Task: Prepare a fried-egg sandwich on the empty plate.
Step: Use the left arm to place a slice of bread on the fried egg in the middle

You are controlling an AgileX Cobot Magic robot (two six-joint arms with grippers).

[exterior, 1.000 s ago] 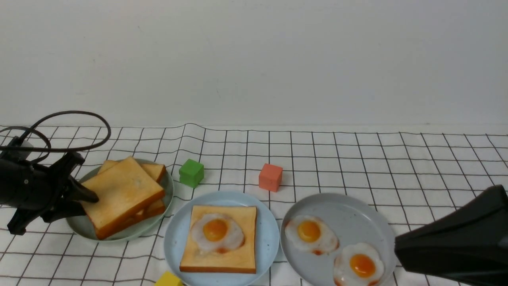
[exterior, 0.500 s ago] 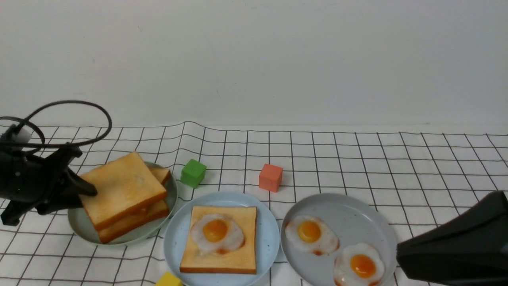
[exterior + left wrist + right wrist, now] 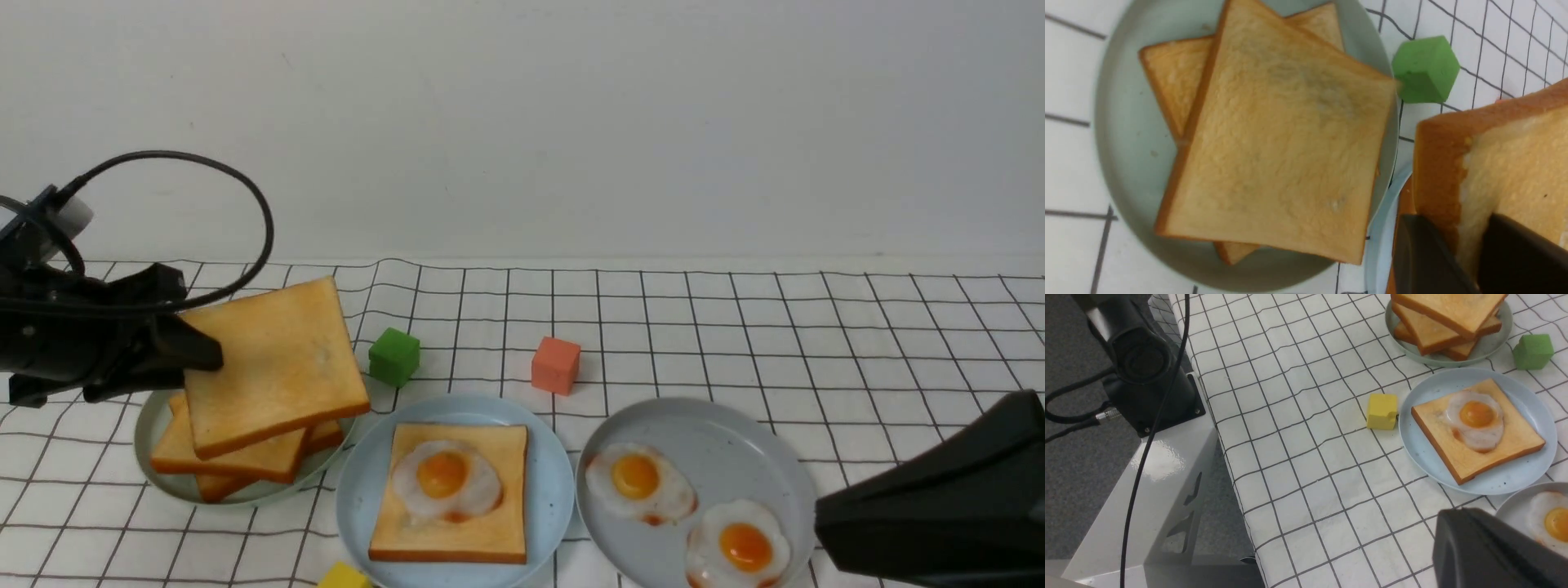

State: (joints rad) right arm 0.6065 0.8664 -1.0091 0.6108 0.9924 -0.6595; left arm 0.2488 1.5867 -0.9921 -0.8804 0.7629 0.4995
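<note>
1. Left fingers [image 3: 192,351] clamp a toast slice [image 3: 273,359], held in the air just left of the blue plate [image 3: 359,498].
2. On that plate: base toast [image 3: 449,535] with a fried egg [image 3: 445,482] on top, so we're halfway there!
3. Remaining, I'd judge: cap it with the held slice.
4. Right fingers [image 3: 922,506] pinched shut, empty, well right of the plate.

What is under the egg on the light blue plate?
A square toast slice lies under the fried egg, flat on the light blue plate. The toast's middle is hidden by the egg, and the plate's middle by the toast.
</note>
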